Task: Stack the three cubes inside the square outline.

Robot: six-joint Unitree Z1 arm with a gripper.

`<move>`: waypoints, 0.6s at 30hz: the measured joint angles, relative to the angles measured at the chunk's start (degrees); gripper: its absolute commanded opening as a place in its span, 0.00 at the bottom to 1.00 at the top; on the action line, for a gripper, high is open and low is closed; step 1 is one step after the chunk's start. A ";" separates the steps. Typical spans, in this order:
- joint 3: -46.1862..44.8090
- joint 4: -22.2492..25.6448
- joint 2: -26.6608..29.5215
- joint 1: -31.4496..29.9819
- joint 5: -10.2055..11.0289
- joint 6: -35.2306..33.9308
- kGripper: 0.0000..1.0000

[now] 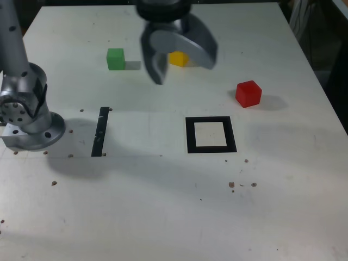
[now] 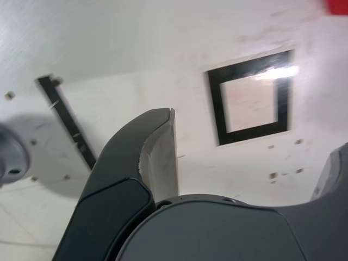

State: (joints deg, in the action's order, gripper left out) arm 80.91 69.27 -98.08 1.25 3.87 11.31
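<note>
Presently, one white tabletop [image 1: 136, 206], marked with brown specks; one Z1 gripper [image 1: 179, 49], held above it with fingers spread wide, nothing grasped; one black square outline [image 1: 211, 149], laid flat, its pale centre left uncovered; one black tape strip [image 1: 100, 133], seen toward the exterior view's left; three cubes, all set apart outside the outline: red [image 1: 248, 94], placed nearest it; yellow [image 1: 178, 58], partly hidden by the gripper; green [image 1: 116, 59], found farthest toward the exterior view's left
</note>
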 measured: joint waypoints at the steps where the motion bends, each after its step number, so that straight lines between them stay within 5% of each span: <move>1: 1.74 0.69 -1.09 0.00 0.27 0.59 0.97; 10: 17.87 8.49 -13.26 1.33 0.61 3.98 0.97; 18: 29.50 9.01 -20.12 3.40 0.98 -9.77 0.95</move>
State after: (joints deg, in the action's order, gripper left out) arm 110.41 78.29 -118.20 4.65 4.85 1.53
